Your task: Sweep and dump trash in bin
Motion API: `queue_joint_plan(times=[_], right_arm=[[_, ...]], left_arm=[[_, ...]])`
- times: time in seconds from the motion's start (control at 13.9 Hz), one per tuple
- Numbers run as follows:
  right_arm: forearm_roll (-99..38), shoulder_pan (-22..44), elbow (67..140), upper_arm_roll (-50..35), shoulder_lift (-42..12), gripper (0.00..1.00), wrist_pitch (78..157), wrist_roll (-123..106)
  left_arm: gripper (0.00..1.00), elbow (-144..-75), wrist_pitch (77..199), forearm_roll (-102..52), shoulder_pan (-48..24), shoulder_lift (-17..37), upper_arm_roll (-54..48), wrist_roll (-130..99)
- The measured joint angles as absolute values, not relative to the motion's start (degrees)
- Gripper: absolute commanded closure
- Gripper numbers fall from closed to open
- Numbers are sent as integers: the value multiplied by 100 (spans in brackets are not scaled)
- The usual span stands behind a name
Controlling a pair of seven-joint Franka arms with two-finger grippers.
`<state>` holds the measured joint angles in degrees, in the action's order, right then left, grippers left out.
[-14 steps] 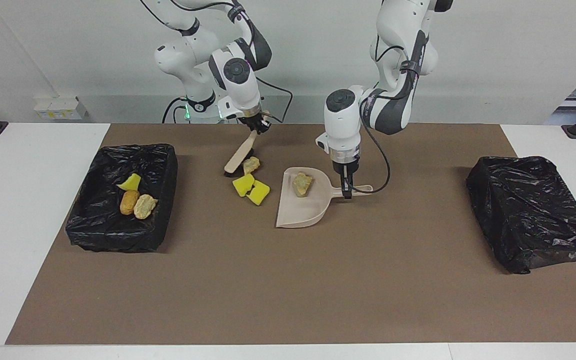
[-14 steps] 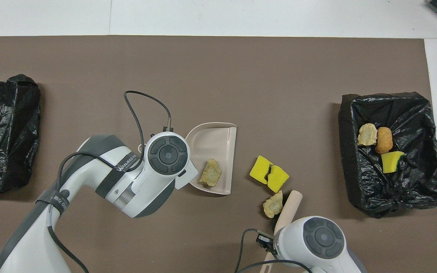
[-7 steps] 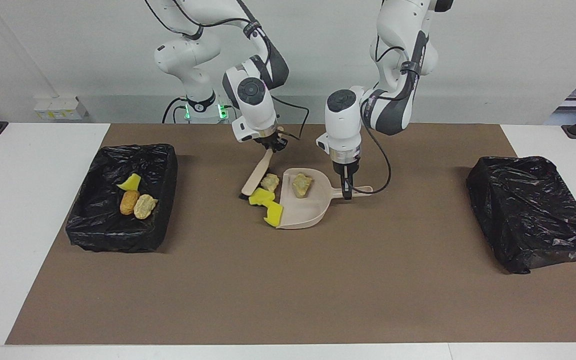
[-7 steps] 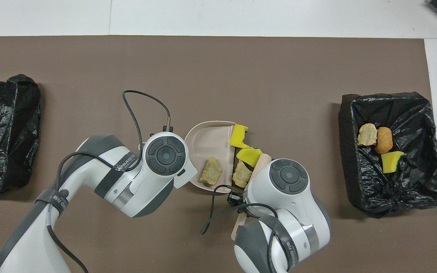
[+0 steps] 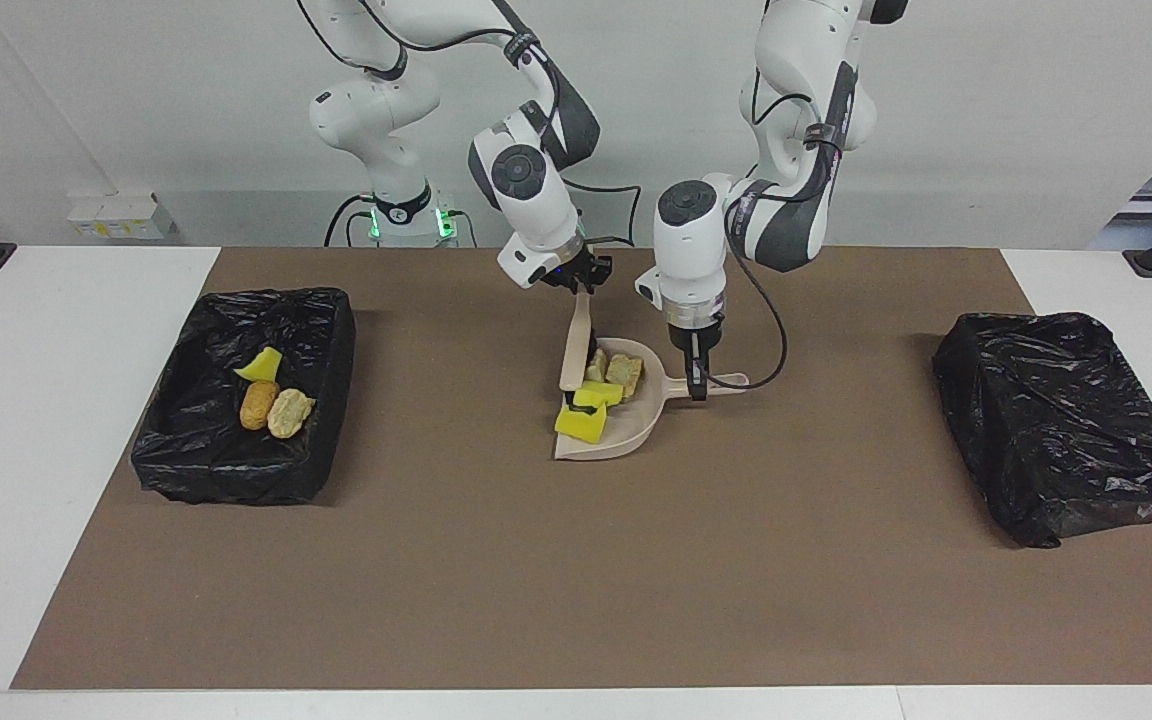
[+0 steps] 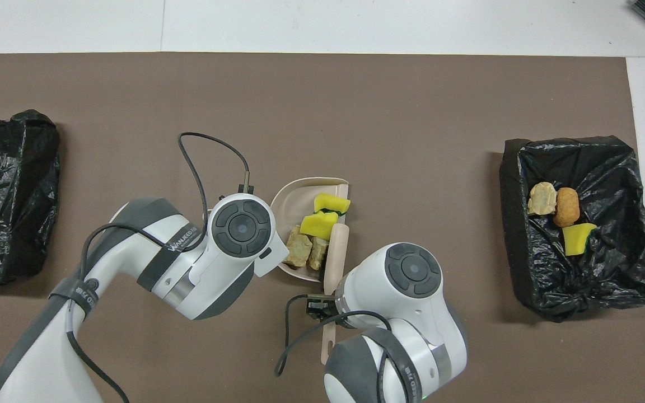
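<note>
Overhead view: "WANJEED" lettering, left arm (image 6: 180, 246).

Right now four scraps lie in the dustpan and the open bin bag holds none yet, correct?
Not quite. The dustpan does hold four pieces, but the open bin at the right arm's end already holds three pieces of trash, as the facing view shows.

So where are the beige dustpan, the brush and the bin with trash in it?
Beige plastic dustpan (image 5: 614, 437): facing view, bare pan floor.
Beige-handled brush (image 5: 577, 342): facing view, handle.
Black-bagged bin (image 5: 314, 325): facing view, bag-covered wall.
</note>
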<state>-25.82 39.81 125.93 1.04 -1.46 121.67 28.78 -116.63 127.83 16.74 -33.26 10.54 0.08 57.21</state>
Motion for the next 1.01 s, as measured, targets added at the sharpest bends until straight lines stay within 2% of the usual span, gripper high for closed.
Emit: queue_joint_plan(times=[0.14,0.58,1.01], right_arm=[[-2582,4028,12473,102,-146,100,12007,2871],[-2157,3564,12175,137,81,100,10435,2728],[-1781,3575,11755,113,157,100,10097,2862]], left_arm=[[100,-11665,12783,1674,-3281,1054,13,5827],[100,-11691,12792,1285,-2903,1056,17,6441],[100,-11722,12855,667,-2707,1060,18,6955]])
